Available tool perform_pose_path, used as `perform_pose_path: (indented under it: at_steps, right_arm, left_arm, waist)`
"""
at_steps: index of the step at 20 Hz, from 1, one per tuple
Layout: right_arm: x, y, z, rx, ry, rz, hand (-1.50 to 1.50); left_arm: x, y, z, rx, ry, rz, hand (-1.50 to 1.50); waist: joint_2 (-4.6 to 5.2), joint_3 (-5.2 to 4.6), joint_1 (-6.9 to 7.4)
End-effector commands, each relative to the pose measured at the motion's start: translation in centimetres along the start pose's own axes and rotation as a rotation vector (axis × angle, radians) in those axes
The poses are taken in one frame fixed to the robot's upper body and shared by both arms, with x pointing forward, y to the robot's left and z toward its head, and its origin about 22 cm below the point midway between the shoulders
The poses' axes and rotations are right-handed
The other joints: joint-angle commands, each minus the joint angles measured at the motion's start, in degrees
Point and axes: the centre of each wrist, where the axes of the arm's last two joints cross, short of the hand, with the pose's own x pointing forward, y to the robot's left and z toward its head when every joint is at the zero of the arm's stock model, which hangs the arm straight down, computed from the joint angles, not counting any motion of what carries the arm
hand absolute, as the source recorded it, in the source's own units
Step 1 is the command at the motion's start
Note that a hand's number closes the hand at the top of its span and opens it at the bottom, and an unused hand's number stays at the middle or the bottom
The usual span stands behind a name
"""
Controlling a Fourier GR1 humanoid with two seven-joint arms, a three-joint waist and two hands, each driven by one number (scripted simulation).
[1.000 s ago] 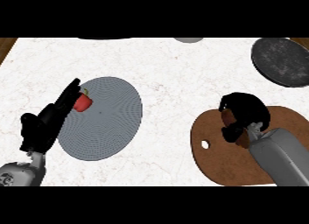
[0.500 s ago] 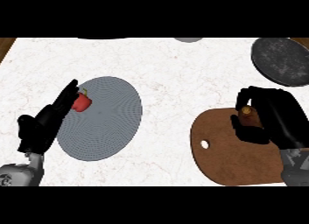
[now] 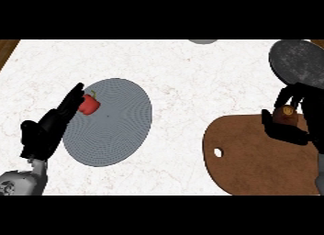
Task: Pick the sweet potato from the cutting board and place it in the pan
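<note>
The sweet potato is a small brown lump held in my right hand, whose fingers and thumb curl round it. The hand is at the far right, over the upper right edge of the brown cutting board. The dark grey pan lies just beyond the hand, at the top right. Only part of the sweet potato shows between the fingers. My left hand rests open at the left, fingers straight, beside the grey plate.
A round grey plate lies left of centre with a red pepper on its left part, next to my left hand's fingertips. A small grey object shows at the counter's far edge. Wooden floor shows past the counter's left edge.
My right hand has moved up and to the right with the sweet potato, from the middle of the cutting board toward the pan. The left hand has stayed still.
</note>
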Motion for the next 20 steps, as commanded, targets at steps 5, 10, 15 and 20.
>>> perform_pose_path:
  at_steps: [5,10,15,20]
  right_arm:
    - [-7.6,-0.5,-5.1,-0.087,0.072,-0.156,1.50]
    - [-9.3,2.3,-8.1,-0.104,0.081,-0.058,1.50]
    - [-14.3,0.8,-10.4,-0.192,0.137,-0.002,1.50]
    - [-16.7,0.6,-11.5,-0.199,0.135,-0.011,1.50]
  left_arm:
    - [1.5,-2.0,-1.3,-0.016,-0.027,-0.003,0.00]
    - [-0.4,-1.4,-0.9,-0.033,-0.025,0.007,0.00]
    - [1.1,-0.9,-1.2,-0.037,-0.037,-0.013,0.00]
    - [2.2,-1.8,-1.1,-0.051,-0.040,-0.003,0.00]
  waist:
    - [0.28,0.04,0.63]
    - [0.34,0.01,1.10]
    - [0.87,0.12,2.34]
    - [1.06,0.19,3.14]
